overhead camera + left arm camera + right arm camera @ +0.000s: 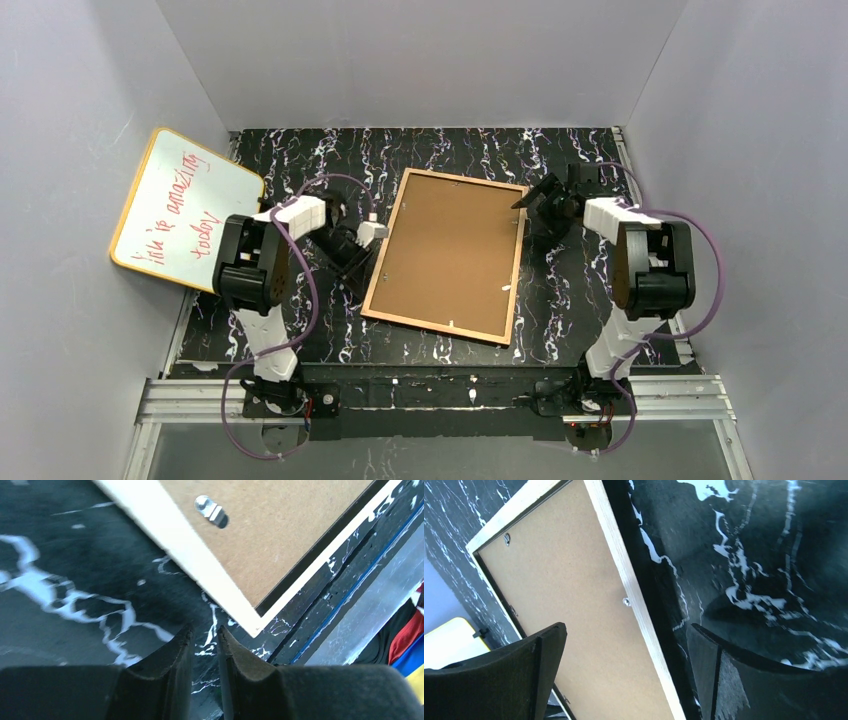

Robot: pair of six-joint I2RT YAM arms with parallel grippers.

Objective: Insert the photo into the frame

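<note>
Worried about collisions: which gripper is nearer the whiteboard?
Left. The left gripper sits between the whiteboard and the frame; the right gripper hovers by the frame's far right corner.

Even bright light; left pincer [205,630] slightly out-of-focus.

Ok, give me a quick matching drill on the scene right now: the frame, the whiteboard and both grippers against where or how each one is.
Things:
1. frame
2. whiteboard
3. left gripper
4. right gripper

Places and states:
A. jaws spread wide, empty
B. propped up at the far left
C. lying flat on the table, tan back facing up
D. jaws only a slit apart, empty

Pairs: 1-C, 2-B, 3-D, 4-A
</note>
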